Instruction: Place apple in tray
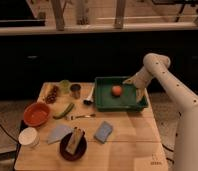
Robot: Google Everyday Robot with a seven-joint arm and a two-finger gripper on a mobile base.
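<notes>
Already in: apple [116, 90] sits mid tray [117, 106], far right of worktop [129, 137]. My pincer [135, 81] hangs over the tray's right end, beside the apple; it's open. Apple likely light, rigid, smooth, prone to rolling. Any regrasp should go across its widest part.

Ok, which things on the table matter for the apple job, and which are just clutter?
Job: apple, lying in the tray; tray; gripper, at the tray's right end.
Lying about: orange-red bowl, metal cup, dark plate, light blue pad, white cup.
</notes>
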